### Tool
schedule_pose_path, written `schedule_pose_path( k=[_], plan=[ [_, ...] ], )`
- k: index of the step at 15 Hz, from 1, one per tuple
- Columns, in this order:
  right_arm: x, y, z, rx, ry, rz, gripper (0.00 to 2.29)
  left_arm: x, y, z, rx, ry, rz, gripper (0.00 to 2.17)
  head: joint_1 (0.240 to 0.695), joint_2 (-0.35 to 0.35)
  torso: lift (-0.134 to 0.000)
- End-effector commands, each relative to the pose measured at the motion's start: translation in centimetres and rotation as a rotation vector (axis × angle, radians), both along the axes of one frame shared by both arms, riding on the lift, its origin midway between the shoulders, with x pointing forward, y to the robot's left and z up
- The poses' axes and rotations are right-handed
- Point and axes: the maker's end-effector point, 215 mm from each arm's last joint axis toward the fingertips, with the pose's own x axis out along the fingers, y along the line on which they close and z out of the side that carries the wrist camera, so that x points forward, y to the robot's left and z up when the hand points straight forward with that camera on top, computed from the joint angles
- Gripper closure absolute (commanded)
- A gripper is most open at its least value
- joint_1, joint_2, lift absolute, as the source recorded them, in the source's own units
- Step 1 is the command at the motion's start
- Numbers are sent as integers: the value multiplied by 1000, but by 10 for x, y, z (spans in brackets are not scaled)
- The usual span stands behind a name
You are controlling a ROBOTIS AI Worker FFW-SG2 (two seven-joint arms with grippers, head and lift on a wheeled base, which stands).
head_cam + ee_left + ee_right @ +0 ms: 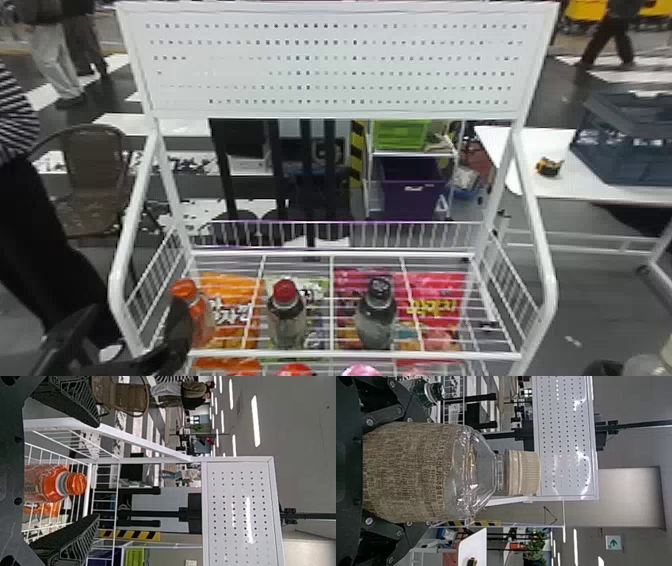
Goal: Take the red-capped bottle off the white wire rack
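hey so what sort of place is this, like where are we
Probably an indoor test or demo space with a mock shop display: a white wire rack of bottles and snack bags, with a purple bin behind it and strip lights overhead.

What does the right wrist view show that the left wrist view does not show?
Right wrist view: a large clear plastic bottle with beige ribbed cap in the right gripper, and a smaller dark-capped bottle.

Left wrist view: an orange-capped orange plastic bottle, seen between the open left gripper's fingers, and a bright green plastic crate.

Both: the white wire rack with its perforated panel.
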Motion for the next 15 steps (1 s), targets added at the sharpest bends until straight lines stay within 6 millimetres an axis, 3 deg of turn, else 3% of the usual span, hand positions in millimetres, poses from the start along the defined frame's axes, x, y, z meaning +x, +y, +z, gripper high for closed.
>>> schedule_pose_path(
  k=[1,9,13,15],
  plan=[
    [0,0,0,1,-1,-1,836,0,0,-1,2,3,1,83,499,0,0],
    [-1,-1,-4,0,7,-3,836,-3,-5,-5,4,4,6,83,499,0,0],
    [-1,0,-4,2,2,-2,836,-14,-66,-49,-14,-33,-67,83,499,0,0],
    [-2,0,-4,2,4,-2,836,-21,-105,-87,-11,-23,-113,83,499,0,0]
  ],
)
